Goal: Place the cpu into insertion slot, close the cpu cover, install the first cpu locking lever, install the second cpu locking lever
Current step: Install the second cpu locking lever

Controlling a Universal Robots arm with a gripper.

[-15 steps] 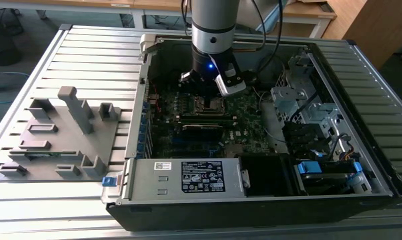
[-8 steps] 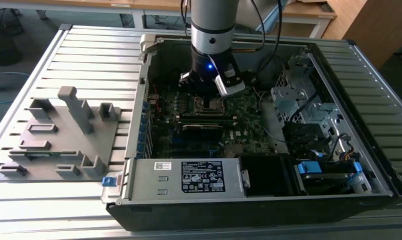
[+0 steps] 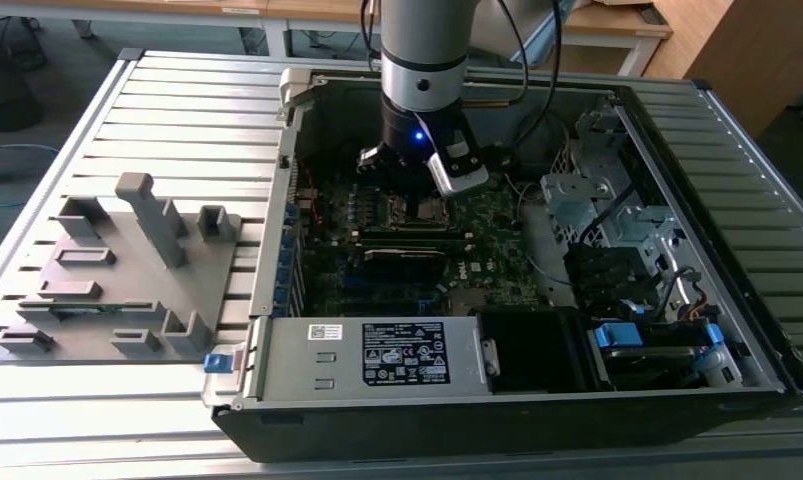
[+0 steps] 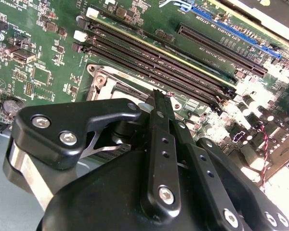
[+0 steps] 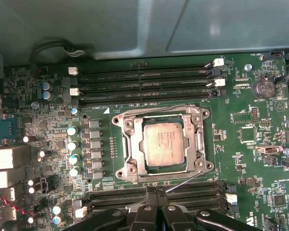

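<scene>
In the first wrist view the cpu lies flat in the insertion slot, its dull silver face up. The cpu cover is down around it as a silvery frame. A thin wire locking lever slants away from the slot's near side, raised, with its free end right beside my fingertips. My gripper hangs just off that side of the slot with its black fingers pressed together. In the second wrist view the gripper points at a corner of the slot. In the exterior view the gripper hangs low over the green motherboard.
Long black memory slots run along both sides of the socket. Capacitors stand in a row beside it. The open computer case walls in the board, with a power supply at the front. A grey fixture sits at the exterior view's left.
</scene>
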